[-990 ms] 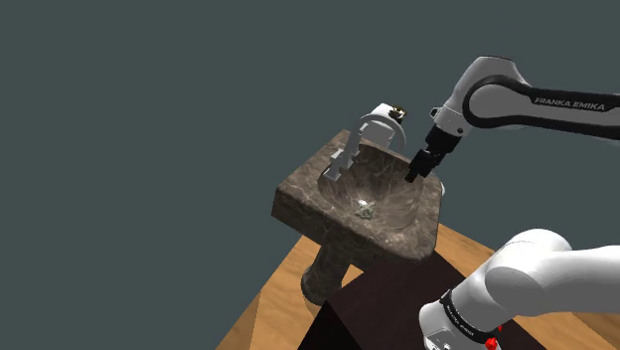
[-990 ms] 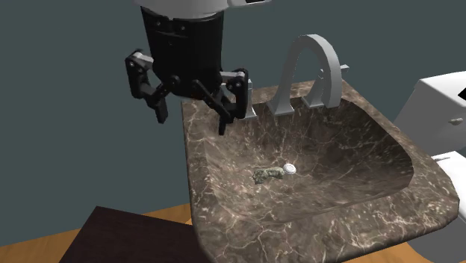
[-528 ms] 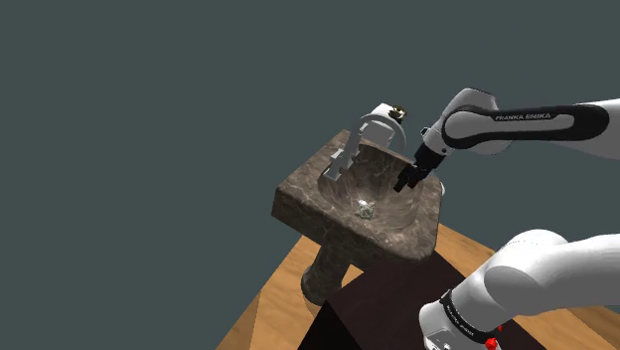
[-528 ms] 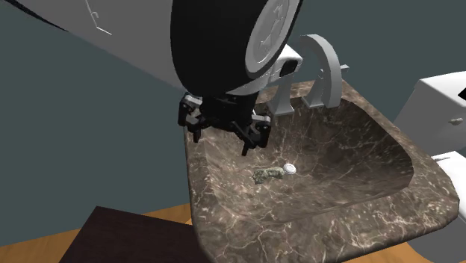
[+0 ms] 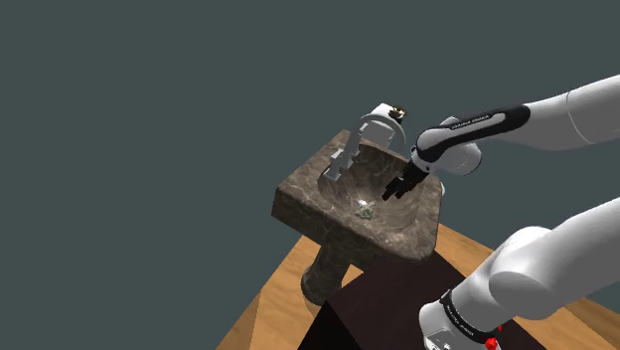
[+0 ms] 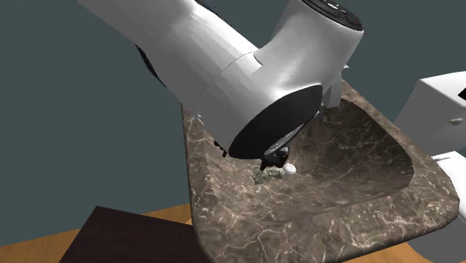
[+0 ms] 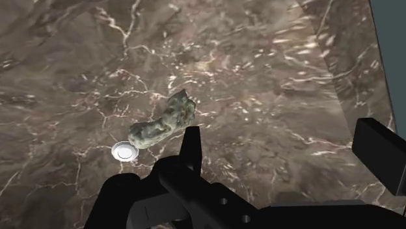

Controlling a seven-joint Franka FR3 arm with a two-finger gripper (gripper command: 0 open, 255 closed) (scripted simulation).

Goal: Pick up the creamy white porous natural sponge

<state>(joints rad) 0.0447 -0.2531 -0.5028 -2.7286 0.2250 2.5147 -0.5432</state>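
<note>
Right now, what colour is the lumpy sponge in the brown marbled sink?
The lumpy sponge is mottled olive-grey with pale flecks, clearest in the wrist view.

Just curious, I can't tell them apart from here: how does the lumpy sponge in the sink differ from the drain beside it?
The sponge is lumpy, elongated and mottled grey-green; the drain is a smooth, round white disc. The sponge is clearly bigger than the drain. Both lie close together at the bottom of the brown marbled sink.
</note>
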